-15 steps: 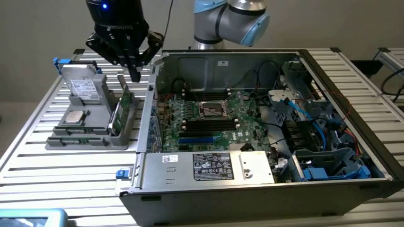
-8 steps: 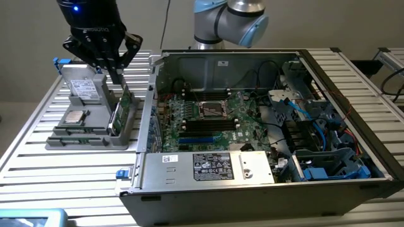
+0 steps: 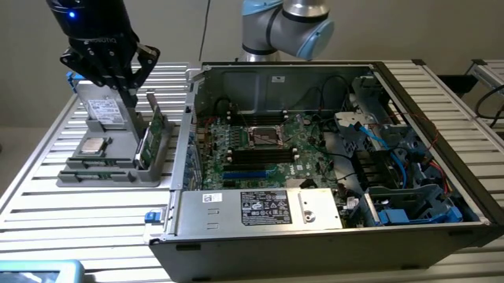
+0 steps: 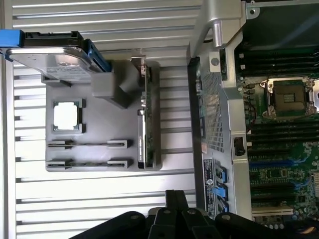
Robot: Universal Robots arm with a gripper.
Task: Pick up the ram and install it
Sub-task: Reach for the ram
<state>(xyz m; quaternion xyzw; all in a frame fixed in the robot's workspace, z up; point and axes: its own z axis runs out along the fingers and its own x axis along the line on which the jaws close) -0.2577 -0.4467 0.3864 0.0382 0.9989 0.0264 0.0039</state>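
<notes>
- Exterior view: on the exterior view's left, the tool [image 3: 126, 96] hangs with its fingers together and empty above a grey tray [image 3: 118, 160] on the slatted surface [image 3: 79, 206]. The ram [image 3: 146, 147] stands on edge in the tray, in the two long slots at its front.
- Wrist view: the tool [image 4: 174, 200] is pressed together. The ram [image 4: 141, 140] sits edge-up in the tray [image 4: 99, 130], in the two long slots below the CPU [image 4: 67, 115].

**What sits where**

On a slatted metal table [image 3: 71, 218], a grey plastic parts tray [image 3: 102, 177] sits at the exterior view's left, just beside an open dark metal computer case [image 3: 236, 247]. A thin green ram stick [image 3: 145, 147] stands on edge in each of the two long slots at the tray's front.
</notes>
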